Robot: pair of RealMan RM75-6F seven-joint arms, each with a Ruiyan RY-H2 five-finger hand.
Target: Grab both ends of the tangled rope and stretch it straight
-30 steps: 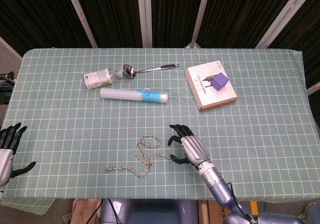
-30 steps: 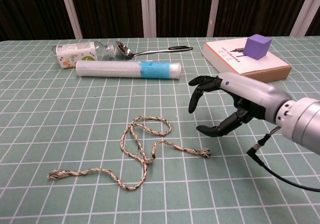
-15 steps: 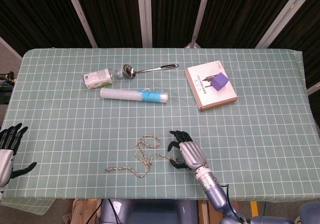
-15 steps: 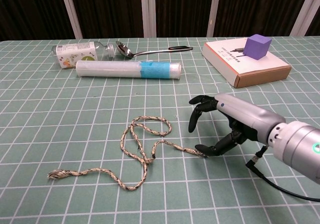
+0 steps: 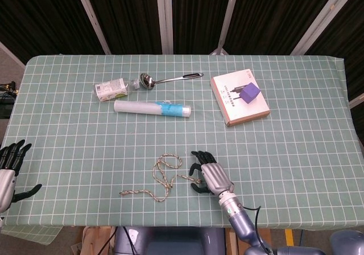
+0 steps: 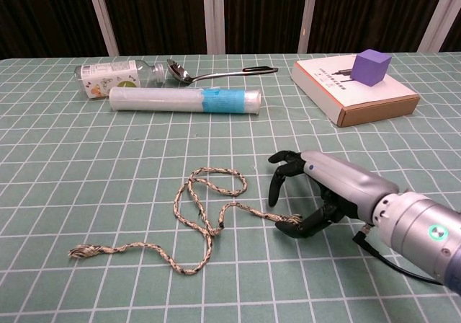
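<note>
The tangled rope (image 5: 162, 178) lies on the green checked cloth near the front edge, looped in the middle, and shows again in the chest view as rope (image 6: 209, 226). Its frayed left end (image 6: 78, 251) lies free. Its right end (image 6: 292, 219) sits between the thumb and the spread fingers (image 6: 277, 182) of my right hand (image 6: 317, 193), which is low over the table with nothing gripped. In the head view the right hand (image 5: 210, 175) is just right of the rope. My left hand (image 5: 8, 172) hovers off the table's left front corner with its fingers apart, far from the rope.
At the back lie a small bottle (image 5: 111, 88), a metal spoon (image 5: 168, 79) and a white tube with a blue band (image 5: 152, 108). A flat box (image 5: 233, 110) with a purple cube (image 5: 248, 93) on it sits at the back right.
My right hand has come down and slid left toward the rope's right end, its thumb now beside the frayed tip. The rope and the left hand have stayed put.
</note>
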